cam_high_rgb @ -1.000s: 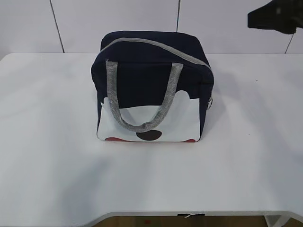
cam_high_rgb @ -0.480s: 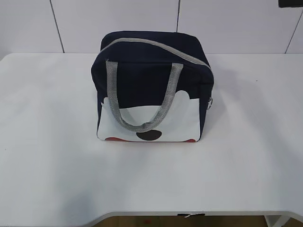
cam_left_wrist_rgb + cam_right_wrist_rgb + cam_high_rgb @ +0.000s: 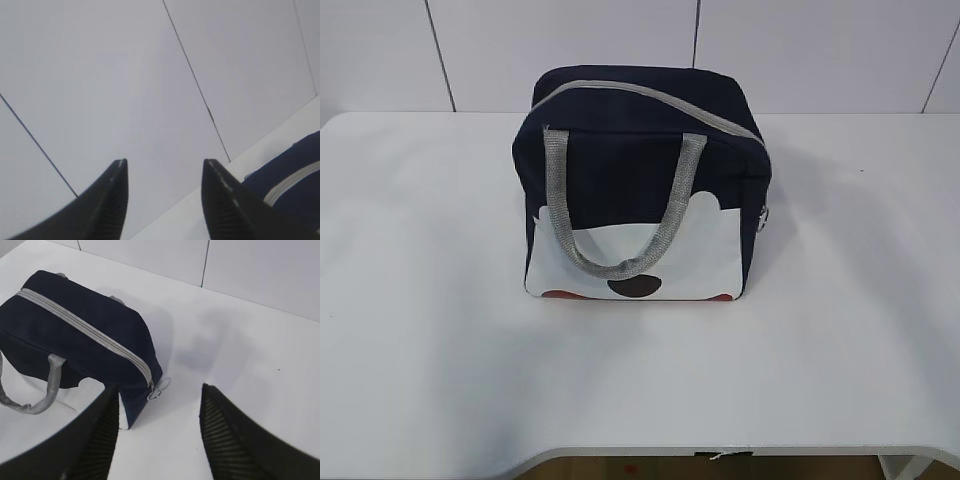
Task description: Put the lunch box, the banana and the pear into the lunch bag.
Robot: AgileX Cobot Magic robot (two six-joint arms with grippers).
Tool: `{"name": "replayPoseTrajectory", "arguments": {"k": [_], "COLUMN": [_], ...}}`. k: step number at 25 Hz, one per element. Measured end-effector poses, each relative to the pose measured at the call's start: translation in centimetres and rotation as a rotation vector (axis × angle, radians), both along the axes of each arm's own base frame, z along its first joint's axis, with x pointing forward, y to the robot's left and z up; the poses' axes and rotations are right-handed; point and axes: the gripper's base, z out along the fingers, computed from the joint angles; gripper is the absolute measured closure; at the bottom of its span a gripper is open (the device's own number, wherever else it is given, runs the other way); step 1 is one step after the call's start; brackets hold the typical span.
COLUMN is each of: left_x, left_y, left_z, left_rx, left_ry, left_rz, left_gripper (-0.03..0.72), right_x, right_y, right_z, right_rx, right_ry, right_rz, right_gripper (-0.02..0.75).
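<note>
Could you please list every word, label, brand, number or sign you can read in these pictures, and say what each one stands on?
There is no readable text in any view.
The lunch bag carries only a picture on its white panel: a dark oval and red patches, no letters.
The table and the wall panels are blank.

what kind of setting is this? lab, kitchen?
Most likely a lab or test bench, not a kitchen: a plain white table against bare white wall panels, with only a zipped navy lunch bag on it. No food or household furnishings are in view.
</note>
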Motion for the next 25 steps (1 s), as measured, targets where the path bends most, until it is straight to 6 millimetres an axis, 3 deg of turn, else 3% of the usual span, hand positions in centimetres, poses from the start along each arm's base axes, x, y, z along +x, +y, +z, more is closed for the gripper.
{"name": "replayPoseTrajectory", "arguments": {"k": [13,25], "left_x": [-3.1,-4.8], "left_y": [0.9,1.0], "left_z": [1.5,2.1], "left_rx": [-0.029,-0.029], "left_ry": [-0.078,-0.102], "left_rz": [-0.025,-0.079], "left_gripper": [0.328,0.346], "right_x": [-6.7,-15.4], "right_y": [-0.5,-0.3], "right_z": [2.8,4.6], "right_rx": [0.004,0.036], "right_ry": [-0.082,-0.226], "right_rz": [-0.116,-0.156], "right_gripper": [0.318,0.321]}}
